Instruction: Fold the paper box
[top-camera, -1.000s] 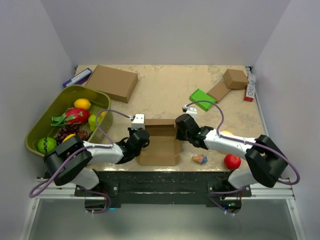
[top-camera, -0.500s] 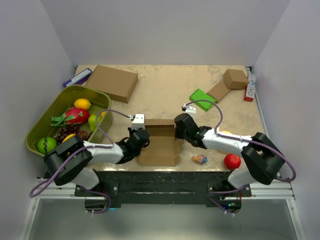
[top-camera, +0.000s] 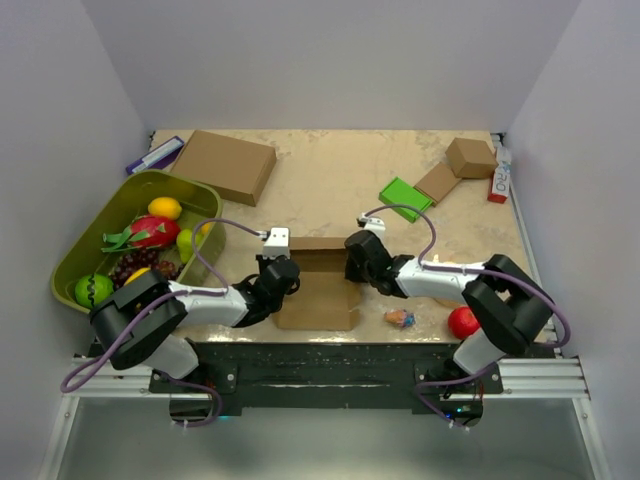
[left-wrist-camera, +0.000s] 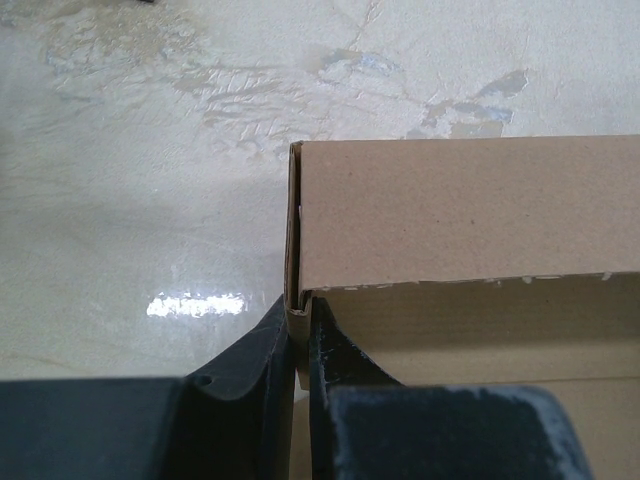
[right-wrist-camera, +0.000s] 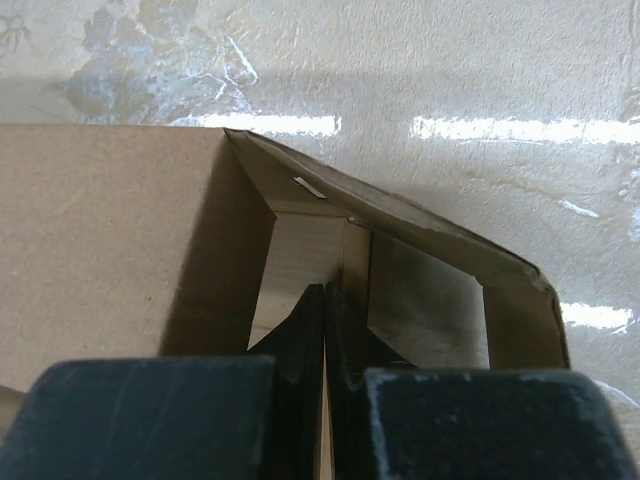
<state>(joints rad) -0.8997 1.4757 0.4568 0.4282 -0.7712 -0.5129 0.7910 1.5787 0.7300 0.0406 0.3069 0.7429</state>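
The paper box (top-camera: 318, 298) sits lower centre on the bench (top-camera: 330, 185). Both arms lie low, reaching inward. The left gripper (top-camera: 284, 276) fingers pinch its left-hand wall, and the right gripper (top-camera: 353, 263) fingers are shut and empty by its right-hand wall.

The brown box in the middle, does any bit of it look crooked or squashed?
Yes. In the right wrist view the paper box has a side flap slanting outward instead of standing square, so that corner looks lopsided. No tears show. The left tool pinches a wall, and the right tool is shut and empty.
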